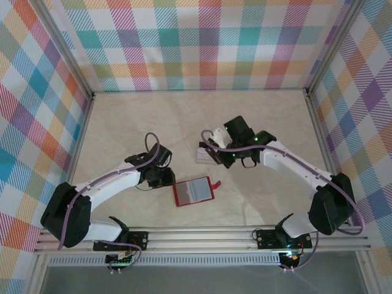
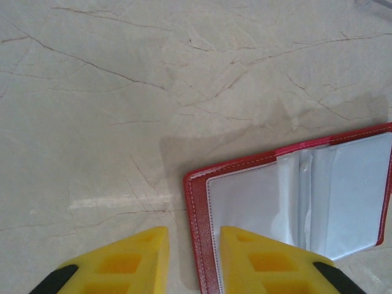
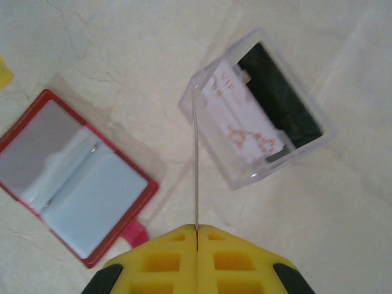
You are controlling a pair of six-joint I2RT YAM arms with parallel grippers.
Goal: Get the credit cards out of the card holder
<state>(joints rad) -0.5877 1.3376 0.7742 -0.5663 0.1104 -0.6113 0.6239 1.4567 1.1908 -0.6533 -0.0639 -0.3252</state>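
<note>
This looks like a robotics lab test cell, not a lived-in room. A marble-patterned table (image 1: 245, 116) is boxed in on three sides by bright plaid-printed walls (image 1: 202, 43). Two cabled robot arms (image 1: 110, 184) are bolted to an aluminium rail (image 1: 202, 237) along the table's near edge.

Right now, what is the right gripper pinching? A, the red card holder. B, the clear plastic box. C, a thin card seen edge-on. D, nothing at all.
C: the right gripper is shut on a thin card standing edge-on over the clear box, while the card holder lies open off to one side.
</note>
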